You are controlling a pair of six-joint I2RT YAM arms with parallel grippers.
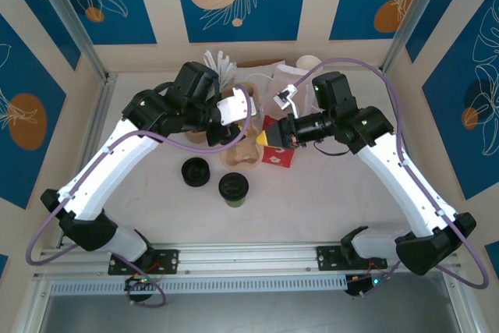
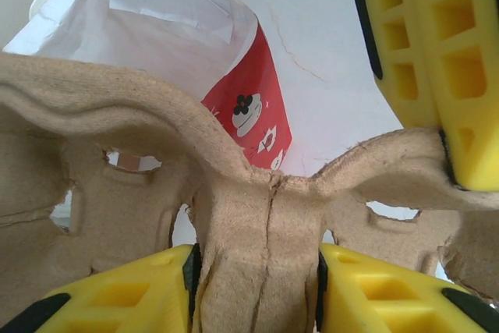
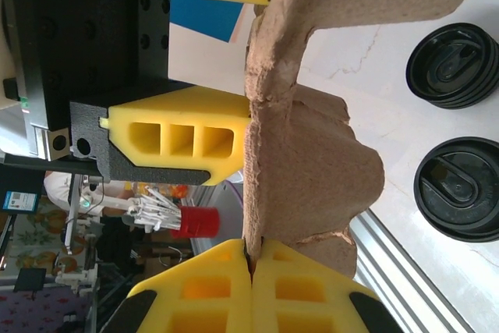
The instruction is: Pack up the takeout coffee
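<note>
The takeout coffee [image 1: 233, 189], a short greenish cup with a round black lid, stands on the table in front of both grippers; its lid [image 3: 460, 189] also appears in the right wrist view. A brown pulp cup carrier [image 1: 242, 150] hangs between the arms. My left gripper [image 1: 237, 125] is part open around the carrier's cracked middle ridge [image 2: 269, 216], a pad on either side. My right gripper [image 1: 266, 139] is shut on the carrier's thin edge [image 3: 261, 154]. The red bag [image 1: 278, 154] stands just right of the carrier [image 2: 249, 107].
A loose black lid [image 1: 195, 171] lies left of the coffee [image 3: 454, 64]. White cups and stirrers [image 1: 221, 64] and crumpled white paper [image 1: 281, 87] sit along the back wall. A metal rail [image 1: 249, 255] runs along the near edge.
</note>
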